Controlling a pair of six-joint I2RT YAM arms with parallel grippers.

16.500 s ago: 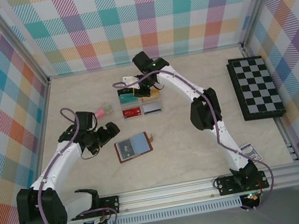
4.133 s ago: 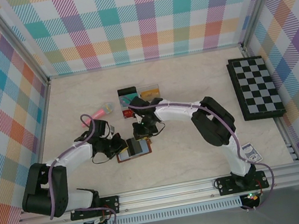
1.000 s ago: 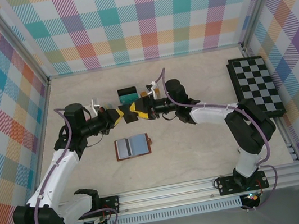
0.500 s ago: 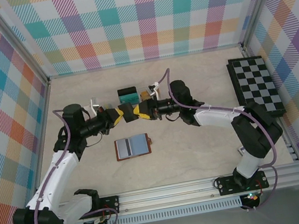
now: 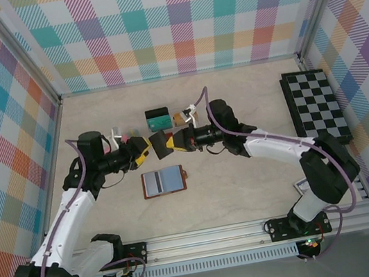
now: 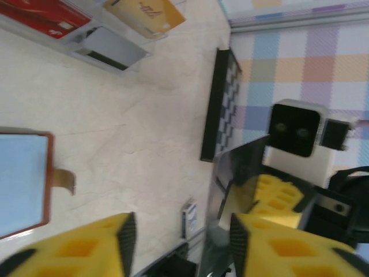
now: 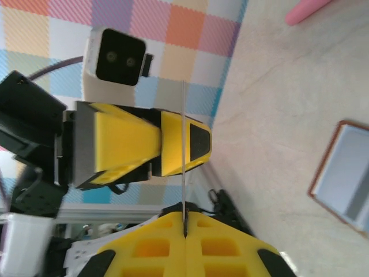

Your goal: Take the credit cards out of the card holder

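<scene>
The card holder [image 5: 164, 181] lies open on the counter [image 5: 236, 197], its blue-grey pages facing up. Above the counter just beyond the holder, the right end effector [image 7: 185, 222] is clamped on a dark card [image 5: 159, 144], which it holds on edge in the air, clear of the holder. The left end effector [image 6: 181, 231] faces it from the holder's left side. Its fingers stand apart and grip nothing, and the card's free end sits close to their tips. Further beyond the holder, a red card [image 6: 40, 14], a grey card [image 6: 106, 49], an orange card [image 6: 147, 10] and a teal card [image 5: 159, 123] sit in a clear plastic organizer on the counter. I judge the job well along: several cards are out, and the one in the air only needs setting down with them. Whether any card is left in the holder's pockets I cannot tell, as the pages show too small.
</scene>
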